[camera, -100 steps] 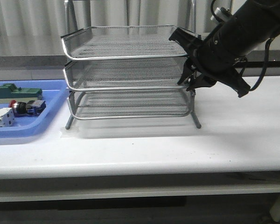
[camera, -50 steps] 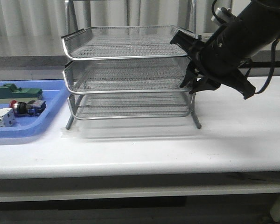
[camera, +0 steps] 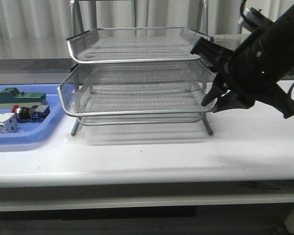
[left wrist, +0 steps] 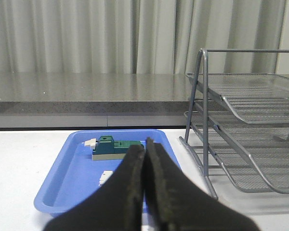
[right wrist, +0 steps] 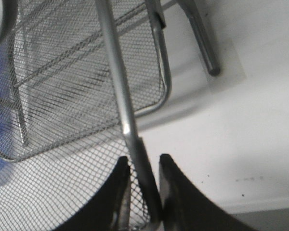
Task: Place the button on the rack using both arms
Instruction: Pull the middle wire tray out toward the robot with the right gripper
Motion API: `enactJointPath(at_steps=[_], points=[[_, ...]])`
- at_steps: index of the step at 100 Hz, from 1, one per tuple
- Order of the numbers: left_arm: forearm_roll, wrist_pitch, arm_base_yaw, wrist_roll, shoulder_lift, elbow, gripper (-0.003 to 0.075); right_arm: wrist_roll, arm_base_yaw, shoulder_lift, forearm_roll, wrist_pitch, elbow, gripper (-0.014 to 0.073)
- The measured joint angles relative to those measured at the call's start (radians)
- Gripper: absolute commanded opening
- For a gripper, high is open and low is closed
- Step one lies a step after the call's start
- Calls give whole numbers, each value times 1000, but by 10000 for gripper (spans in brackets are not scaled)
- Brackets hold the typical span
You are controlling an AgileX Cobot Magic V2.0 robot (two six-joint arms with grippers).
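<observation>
Front view: my right gripper (camera: 211, 100) at centre right pinched the rim of the rack's (camera: 137, 73) middle tier, which stood pulled out toward the camera. The button (camera: 25, 112) lay in the blue tray (camera: 56, 105) at far left, not yet picked up.

Left wrist view: my left gripper (left wrist: 144, 159) was pressed together, empty, in front of that tray.

Right wrist view: my fingers (right wrist: 171, 187) clamped the rim wire.

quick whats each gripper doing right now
left gripper: shut, holding nothing
right gripper: shut on the rim of the rack's middle tray
</observation>
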Motion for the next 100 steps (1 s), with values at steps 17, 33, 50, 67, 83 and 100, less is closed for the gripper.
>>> enactJointPath(at_steps=[17,33,50,67,83,100], points=[[0,0,0,0,0,0,-20,-21,2,-72,-4,-7,84,52],[0,0,0,0,0,0,-20,-25,14,-136,-6,7,151,52],[0,0,0,0,0,0,-20,-32,42,-189,-15,7,205,55],[0,0,0,0,0,0,-20,-32,49,-209,-24,7,219,59],[0,0,0,0,0,0,-20,-32,49,-217,-59,8,223,149],[0,0,0,0,0,0,-20,-30,49,-241,-125,21,230,439]])
